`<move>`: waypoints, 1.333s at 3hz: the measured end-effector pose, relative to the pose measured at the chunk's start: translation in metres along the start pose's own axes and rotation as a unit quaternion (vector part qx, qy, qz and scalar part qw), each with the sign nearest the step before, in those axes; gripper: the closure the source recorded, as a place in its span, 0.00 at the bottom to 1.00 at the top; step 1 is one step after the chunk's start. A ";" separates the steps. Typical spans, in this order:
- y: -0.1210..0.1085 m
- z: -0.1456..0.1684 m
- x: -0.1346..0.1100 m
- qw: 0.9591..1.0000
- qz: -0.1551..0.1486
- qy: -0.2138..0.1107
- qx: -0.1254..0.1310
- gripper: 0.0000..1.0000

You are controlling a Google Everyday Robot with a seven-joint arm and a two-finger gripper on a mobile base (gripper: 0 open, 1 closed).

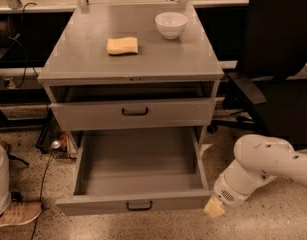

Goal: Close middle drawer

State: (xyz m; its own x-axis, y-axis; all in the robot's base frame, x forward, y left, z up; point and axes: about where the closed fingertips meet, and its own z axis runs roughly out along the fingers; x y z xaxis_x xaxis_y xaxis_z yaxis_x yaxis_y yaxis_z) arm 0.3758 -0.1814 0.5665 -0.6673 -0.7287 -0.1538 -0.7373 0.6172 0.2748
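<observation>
Gripper [215, 207] just R of open middle drawer [138, 204].

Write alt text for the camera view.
The middle drawer of a grey cabinet stands pulled far out and empty, with the robot's end effector low by its right front corner. The drawer above is almost shut; a yellow sponge and a white bowl sit on the cabinet top.

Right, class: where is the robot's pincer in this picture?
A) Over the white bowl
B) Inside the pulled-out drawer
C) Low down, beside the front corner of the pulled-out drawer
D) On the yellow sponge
C: the pincer hangs near the floor, just past the front panel's end of the middle drawer, on the side towards the chair.
</observation>
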 end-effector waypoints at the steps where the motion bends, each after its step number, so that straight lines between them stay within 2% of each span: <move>1: -0.002 0.016 0.002 1.000 0.001 -0.020 -0.017 1.00; 2: -0.008 0.057 0.002 0.998 -0.008 -0.045 -0.037 1.00; 3: -0.017 0.096 -0.009 0.996 -0.018 -0.075 -0.036 1.00; 4: -0.023 0.122 -0.025 0.994 -0.033 -0.096 -0.029 1.00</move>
State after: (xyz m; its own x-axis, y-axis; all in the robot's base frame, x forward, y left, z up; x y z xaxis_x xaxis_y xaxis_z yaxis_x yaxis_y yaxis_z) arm 0.3965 -0.1407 0.4483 -0.6297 -0.6934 -0.3503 -0.7764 0.5475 0.3121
